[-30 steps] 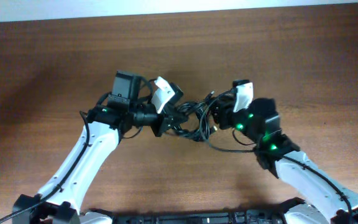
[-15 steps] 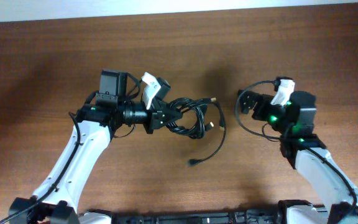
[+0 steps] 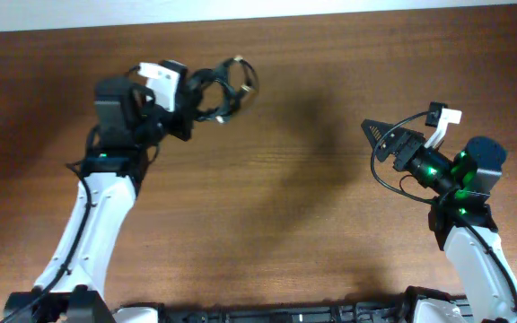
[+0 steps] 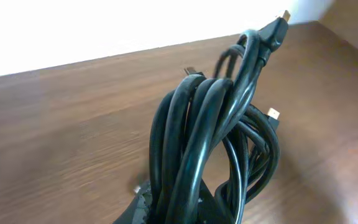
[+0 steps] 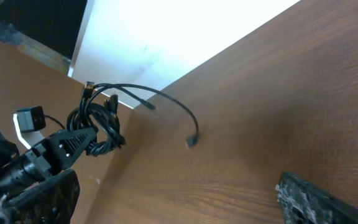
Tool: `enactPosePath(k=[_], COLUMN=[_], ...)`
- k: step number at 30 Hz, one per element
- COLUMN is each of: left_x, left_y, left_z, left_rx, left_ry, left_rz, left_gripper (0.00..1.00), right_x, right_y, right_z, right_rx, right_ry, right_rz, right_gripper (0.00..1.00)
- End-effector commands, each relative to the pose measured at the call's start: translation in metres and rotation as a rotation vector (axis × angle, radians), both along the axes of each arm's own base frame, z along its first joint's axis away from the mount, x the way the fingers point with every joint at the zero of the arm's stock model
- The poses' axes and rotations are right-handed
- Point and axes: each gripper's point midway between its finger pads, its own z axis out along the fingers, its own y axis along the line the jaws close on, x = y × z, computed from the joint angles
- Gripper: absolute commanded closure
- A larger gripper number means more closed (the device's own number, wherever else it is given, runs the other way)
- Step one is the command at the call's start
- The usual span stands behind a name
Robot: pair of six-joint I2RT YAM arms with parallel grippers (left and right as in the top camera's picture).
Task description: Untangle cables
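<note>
A knot of black cables (image 3: 220,88) hangs in the air at the upper left, with my left gripper (image 3: 189,106) shut on it. In the left wrist view the cables (image 4: 210,130) rise in thick loops straight out of the gripper (image 4: 185,211), with metal-tipped plugs (image 4: 279,23) sticking out at the top. The right wrist view shows the bundle (image 5: 98,127) far off, with two loose cable ends (image 5: 191,142) dangling from it. My right gripper (image 3: 372,142) is open and holds nothing, well apart from the cables on the right side; its fingers (image 5: 316,199) frame bare wood.
Brown wooden table (image 3: 285,215) runs to a white wall along the far edge (image 3: 330,9). A thin black wire (image 3: 380,179) loops beside my right arm and belongs to the arm itself.
My right gripper opened, let go of the cables and drew back to the right. My left arm swung up and to the left, carrying the whole bundle with it.
</note>
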Motion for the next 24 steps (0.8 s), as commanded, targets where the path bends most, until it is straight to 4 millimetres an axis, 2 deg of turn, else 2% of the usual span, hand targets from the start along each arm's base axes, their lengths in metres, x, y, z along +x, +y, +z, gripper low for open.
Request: enactPosePath(k=[1,3,5,7,9,10,13,16,18,21,24], left_x=[-0.008,-0.025,-0.052,-0.083,-0.108,-0.11,-0.103,-0.071,-0.056,-0.057,-0.069], left_y=[-0.002,-0.005,-0.014,-0.031,-0.045,-0.051,-0.056,-0.062,-0.065,-0.077,-0.094], left_z=[0.015,-0.009,-0.035,-0.055,-0.066,-0.066,-0.06,-0.036,-0.02,-0.015,-0.018], left_rx=[-0.072,-0.038,0.01,0.055,0.106,0.11,0.101,-0.103,-0.277,-0.304,-0.245], left_ry=[0.02,0.128,0.254,0.366,0.417,0.415,0.376,0.387,0.442,0.446,0.427], left_rz=[-0.03,-0.054,-0.114,-0.203,-0.295,-0.313,-0.312,-0.129,-0.006,-0.017,-0.101], left_gripper=[1.0,1.0,1.0,1.0,1.0,1.0,1.0,1.0,1.0,1.0,1.0], right_x=[0.001,-0.003,-0.012,-0.034,-0.044,-0.043,-0.043,-0.044,-0.041,-0.037,-0.024], right_y=[0.002,0.02,0.05,0.091,0.105,0.106,0.106,0.113,0.121,0.135,0.151], right_z=[-0.001,-0.001,-0.004,-0.018,-0.031,-0.038,-0.04,-0.047,-0.061,-0.073,-0.049], right_rx=[0.001,0.002,0.004,-0.047,-0.115,-0.131,-0.138,-0.146,-0.111,-0.086,-0.027], right_ry=[0.002,0.002,0.019,0.042,0.04,0.068,0.074,0.102,0.219,0.304,0.201], right_rz=[0.0,0.057,0.147,0.292,0.345,0.327,0.32,0.32,0.26,0.184,0.166], right_gripper=[0.02,0.02,0.02,0.02,0.01,0.02,0.02,0.01,0.01,0.01,0.01])
